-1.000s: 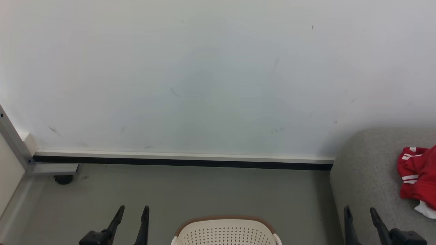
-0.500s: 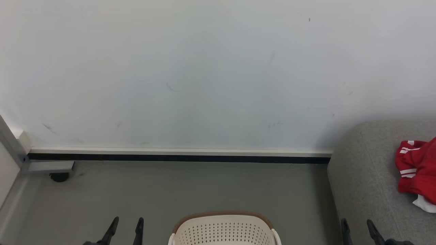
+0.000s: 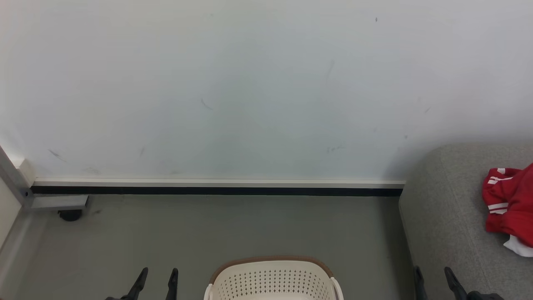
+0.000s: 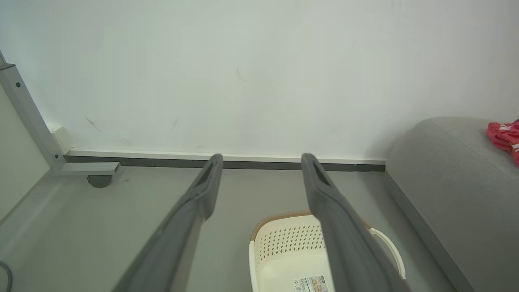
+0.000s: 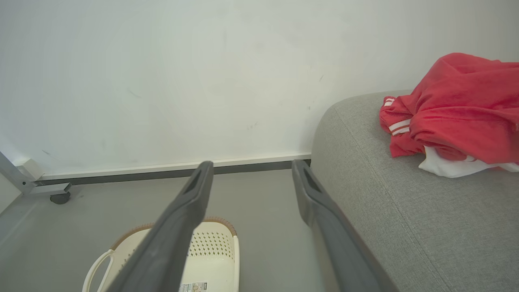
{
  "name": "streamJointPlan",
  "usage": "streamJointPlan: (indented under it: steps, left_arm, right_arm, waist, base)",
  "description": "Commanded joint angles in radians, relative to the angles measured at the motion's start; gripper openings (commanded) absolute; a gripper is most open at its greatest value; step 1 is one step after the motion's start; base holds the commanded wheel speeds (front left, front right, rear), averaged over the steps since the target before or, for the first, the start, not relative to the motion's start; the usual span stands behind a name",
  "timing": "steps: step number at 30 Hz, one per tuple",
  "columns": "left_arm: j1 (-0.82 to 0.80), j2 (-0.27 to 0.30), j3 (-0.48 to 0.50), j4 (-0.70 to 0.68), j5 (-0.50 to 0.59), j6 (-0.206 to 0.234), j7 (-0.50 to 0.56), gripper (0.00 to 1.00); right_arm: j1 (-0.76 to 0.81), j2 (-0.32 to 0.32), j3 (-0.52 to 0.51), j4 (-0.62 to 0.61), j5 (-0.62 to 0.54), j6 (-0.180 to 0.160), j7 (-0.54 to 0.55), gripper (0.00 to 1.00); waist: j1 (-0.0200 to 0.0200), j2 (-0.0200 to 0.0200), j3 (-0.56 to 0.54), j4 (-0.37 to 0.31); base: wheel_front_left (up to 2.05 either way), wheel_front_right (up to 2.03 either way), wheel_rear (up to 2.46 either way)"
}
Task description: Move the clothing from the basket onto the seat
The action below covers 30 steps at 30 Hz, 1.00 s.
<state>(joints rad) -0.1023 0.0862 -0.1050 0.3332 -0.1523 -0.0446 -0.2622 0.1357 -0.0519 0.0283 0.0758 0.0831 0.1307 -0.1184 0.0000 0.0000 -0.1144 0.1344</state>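
Observation:
The clothing (image 3: 510, 204), red with white stripes and a white edge, lies bunched on the grey seat (image 3: 449, 216) at the right; the right wrist view shows the clothing (image 5: 454, 113) resting on the seat (image 5: 405, 211). The cream basket (image 3: 272, 279) with its brown rim stands on the floor at the bottom centre, and the part of its inside that I see in the left wrist view, basket (image 4: 292, 251), holds no garment. My left gripper (image 3: 157, 276) is open, left of the basket. My right gripper (image 3: 433, 275) is open, at the seat's near corner.
A pale wall with a dark skirting strip (image 3: 216, 191) runs across behind the grey floor (image 3: 233, 229). A metal frame leg on a castor (image 3: 70, 214) stands at the far left corner.
The head camera has tilted down a little, so everything sits higher or shifted in the picture. Both grippers stay open and show less of their fingers.

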Motion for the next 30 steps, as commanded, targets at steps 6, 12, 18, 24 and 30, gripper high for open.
streamJointPlan:
  steps: [6, 12, 18, 24, 30]
  left_arm:
    - [-0.001, -0.008, 0.015, 0.003, 0.009, -0.005, -0.004, 1.00]
    - [-0.003, -0.011, 0.021, 0.005, 0.014, -0.011, -0.004, 1.00]
    - [-0.002, -0.015, 0.027, 0.010, 0.017, -0.013, -0.004, 1.00]
    - [0.025, -0.025, 0.025, 0.047, 0.011, -0.013, 0.008, 0.00]
    - [0.019, -0.027, 0.038, 0.054, -0.096, -0.018, 0.045, 0.00]
  right_arm:
    - [-0.004, 0.003, 0.000, -0.006, -0.003, 0.000, 0.001, 1.00]
    - [-0.006, 0.003, 0.004, -0.006, -0.006, 0.000, 0.002, 1.00]
    - [-0.007, 0.003, 0.011, -0.005, -0.004, 0.000, 0.000, 1.00]
    - [0.013, 0.000, 0.009, 0.042, 0.002, 0.000, 0.004, 0.00]
    - [0.016, -0.002, -0.006, 0.041, 0.120, 0.000, 0.015, 0.00]
  waist:
    - [0.0000, 0.0000, 0.005, -0.005]
    - [0.0000, 0.0000, 0.007, -0.005]
    - [0.0000, 0.0000, 0.006, -0.005]
    - [0.0000, 0.0000, 0.006, -0.005]
    - [0.0000, 0.0000, 0.011, -0.011]
  base:
    - [0.00, 0.00, 0.00]
    - [0.00, 0.00, 0.00]
    - [0.00, 0.00, 0.00]
    - [0.00, 0.00, 0.00]
    - [0.00, 0.00, 0.00]
